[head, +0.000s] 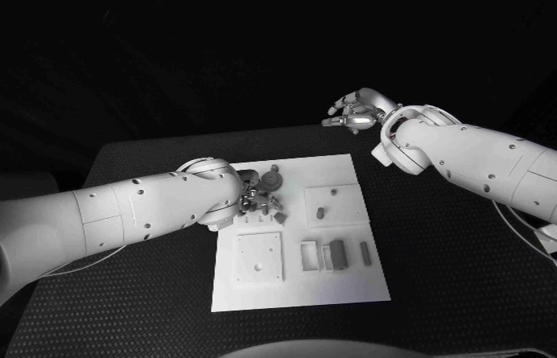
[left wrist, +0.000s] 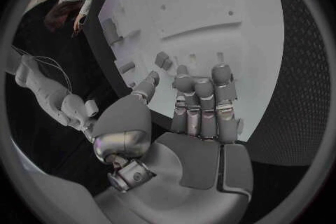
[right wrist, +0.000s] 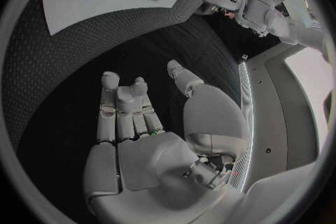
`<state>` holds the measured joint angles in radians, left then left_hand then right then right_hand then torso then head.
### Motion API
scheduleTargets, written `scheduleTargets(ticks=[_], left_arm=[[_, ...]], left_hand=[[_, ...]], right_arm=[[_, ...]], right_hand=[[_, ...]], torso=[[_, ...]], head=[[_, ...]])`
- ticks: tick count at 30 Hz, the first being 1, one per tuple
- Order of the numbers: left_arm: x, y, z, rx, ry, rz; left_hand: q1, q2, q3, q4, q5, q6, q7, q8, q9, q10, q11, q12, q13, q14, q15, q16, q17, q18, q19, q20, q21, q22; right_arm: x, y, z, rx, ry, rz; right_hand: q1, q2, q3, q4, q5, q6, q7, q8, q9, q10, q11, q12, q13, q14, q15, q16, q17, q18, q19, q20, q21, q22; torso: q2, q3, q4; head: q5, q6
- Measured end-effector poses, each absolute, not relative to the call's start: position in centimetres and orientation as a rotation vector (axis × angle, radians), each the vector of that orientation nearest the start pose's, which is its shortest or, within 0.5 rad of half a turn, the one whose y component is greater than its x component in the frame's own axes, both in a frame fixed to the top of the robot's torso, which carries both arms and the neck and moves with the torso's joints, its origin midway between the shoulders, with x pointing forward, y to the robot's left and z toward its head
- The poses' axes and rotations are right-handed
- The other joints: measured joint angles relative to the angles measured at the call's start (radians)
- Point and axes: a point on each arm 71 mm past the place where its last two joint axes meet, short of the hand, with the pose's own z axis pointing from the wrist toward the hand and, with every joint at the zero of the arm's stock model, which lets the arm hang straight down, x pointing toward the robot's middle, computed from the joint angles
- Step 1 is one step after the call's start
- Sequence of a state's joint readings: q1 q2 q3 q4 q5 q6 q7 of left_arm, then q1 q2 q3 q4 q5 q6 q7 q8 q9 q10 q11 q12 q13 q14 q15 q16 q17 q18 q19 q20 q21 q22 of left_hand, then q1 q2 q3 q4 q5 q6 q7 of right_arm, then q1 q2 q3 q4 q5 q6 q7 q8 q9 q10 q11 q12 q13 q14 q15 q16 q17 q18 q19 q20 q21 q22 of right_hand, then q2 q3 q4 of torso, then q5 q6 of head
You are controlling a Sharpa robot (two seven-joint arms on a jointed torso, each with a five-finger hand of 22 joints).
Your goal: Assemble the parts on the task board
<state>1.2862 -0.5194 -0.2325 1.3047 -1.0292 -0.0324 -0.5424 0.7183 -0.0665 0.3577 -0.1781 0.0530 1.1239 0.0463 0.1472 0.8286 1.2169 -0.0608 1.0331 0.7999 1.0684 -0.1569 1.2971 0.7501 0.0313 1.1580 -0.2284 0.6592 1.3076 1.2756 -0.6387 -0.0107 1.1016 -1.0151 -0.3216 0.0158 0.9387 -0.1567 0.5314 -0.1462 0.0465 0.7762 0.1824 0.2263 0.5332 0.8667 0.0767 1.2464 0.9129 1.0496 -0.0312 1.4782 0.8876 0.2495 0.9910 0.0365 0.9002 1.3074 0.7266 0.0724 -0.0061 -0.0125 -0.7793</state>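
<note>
The white task board (head: 336,285) lies in the middle of the black table. My left hand (head: 257,201) hovers low over its far left part, beside a round grey part (head: 272,179). In the left wrist view its fingers (left wrist: 199,95) stretch out over the board (left wrist: 210,5) with the thumb apart and nothing between them; a small grey block (left wrist: 162,59) lies just past the thumb tip. My right hand (head: 357,110) is raised beyond the board's far right corner. In the right wrist view it (right wrist: 147,123) is spread and empty above the black table.
A small part (head: 319,211) lies mid-board. Toward the near side lie a square plate (head: 260,257), a frame (head: 309,255), a dark block (head: 336,253) and a slim piece (head: 365,251). Black table (head: 452,277) surrounds the board.
</note>
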Motion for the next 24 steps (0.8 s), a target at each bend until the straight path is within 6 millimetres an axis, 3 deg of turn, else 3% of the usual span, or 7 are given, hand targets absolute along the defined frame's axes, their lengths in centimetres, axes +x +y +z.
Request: scheduleTargets(ticks=[5,13,16,19,24], left_arm=[[49.5,12.8,-24.7,-0.125,2.218,-0.389],[48.4,12.2,-23.7,-0.029,2.117,-0.417],[48.1,11.6,-23.5,0.013,2.096,-0.423],[48.0,11.7,-23.5,0.026,2.084,-0.421],[48.4,13.9,-23.5,-0.026,2.069,-0.401]], left_hand=[[0.009,-0.032,0.003,-0.006,0.0,-0.008,0.008,0.0,-0.005,-0.004,0.004,0.0,-0.004,-0.007,-0.003,0.0,-0.007,0.0,0.0,0.0,-0.005,0.0],[0.042,-0.065,0.031,-0.021,0.0,-0.028,0.016,0.0,-0.011,-0.034,0.012,-0.032,-0.024,-0.03,0.014,-0.024,-0.026,0.0,-0.012,0.003,-0.032,-0.001],[0.043,-0.066,0.04,-0.024,0.0,-0.033,0.018,0.0,-0.014,-0.051,0.018,-0.054,-0.038,-0.048,0.021,-0.041,-0.04,0.0,-0.029,0.011,-0.05,-0.007],[0.044,-0.066,0.045,-0.019,0.0,-0.04,0.025,0.0,-0.018,-0.054,0.022,-0.066,-0.05,-0.054,0.025,-0.051,-0.052,0.0,-0.034,0.016,-0.058,-0.012],[0.052,-0.058,0.047,-0.022,0.0,-0.059,0.036,0.0,-0.023,-0.065,0.032,-0.096,-0.072,-0.066,0.037,-0.075,-0.076,-0.001,-0.043,0.021,-0.085,-0.023]], right_arm=[[57.4,-22.9,-15.8,0.297,1.604,0.734],[57.3,-23.2,-15.9,0.299,1.605,0.732],[57.0,-23.1,-16.0,0.289,1.608,0.737],[56.3,-22.7,-16.1,0.251,1.613,0.746],[54.1,-21.5,-16.3,0.144,1.613,0.77]], right_hand=[[0.0,0.0,0.0,0.0,0.0,0.0,0.0,0.0,0.0,0.0,0.0,0.0,-0.001,0.0,0.0,0.0,0.0,0.0,0.0,0.0,0.0,0.0],[0.0,0.0,-0.003,0.003,0.0,0.0,0.0,0.0,0.0,0.0,0.0,0.0,-0.001,0.0,0.0,0.0,0.0,0.0,0.0,0.0,0.0,0.0],[0.0,0.0,-0.003,0.003,0.0,0.0,0.0,0.0,-0.001,0.0,0.0,0.0,-0.002,0.0,0.0,0.0,-0.001,0.0,0.0,0.0,0.0,0.0],[0.02,-0.016,0.001,-0.02,0.0,0.0,-0.001,0.0,-0.002,-0.003,-0.003,0.007,-0.004,0.0,0.0,0.0,-0.002,0.0,0.0,0.0,0.0,0.0],[0.076,-0.019,0.005,-0.072,0.0,0.005,-0.004,0.01,-0.002,-0.004,-0.004,0.012,-0.009,-0.004,-0.004,0.0,-0.004,0.0,0.0,0.0,0.0,0.0]], torso=[[-0.001,0.0003,0.0003],[-0.001,0.0002,0.0014],[-0.001,0.0,0.0012],[-0.001,-0.0001,0.0007],[-0.001,-0.0007,0.0002]], head=[[-0.003,0.0],[-0.005,0.001],[-0.005,0.002],[-0.003,0.006],[-0.002,0.014]])
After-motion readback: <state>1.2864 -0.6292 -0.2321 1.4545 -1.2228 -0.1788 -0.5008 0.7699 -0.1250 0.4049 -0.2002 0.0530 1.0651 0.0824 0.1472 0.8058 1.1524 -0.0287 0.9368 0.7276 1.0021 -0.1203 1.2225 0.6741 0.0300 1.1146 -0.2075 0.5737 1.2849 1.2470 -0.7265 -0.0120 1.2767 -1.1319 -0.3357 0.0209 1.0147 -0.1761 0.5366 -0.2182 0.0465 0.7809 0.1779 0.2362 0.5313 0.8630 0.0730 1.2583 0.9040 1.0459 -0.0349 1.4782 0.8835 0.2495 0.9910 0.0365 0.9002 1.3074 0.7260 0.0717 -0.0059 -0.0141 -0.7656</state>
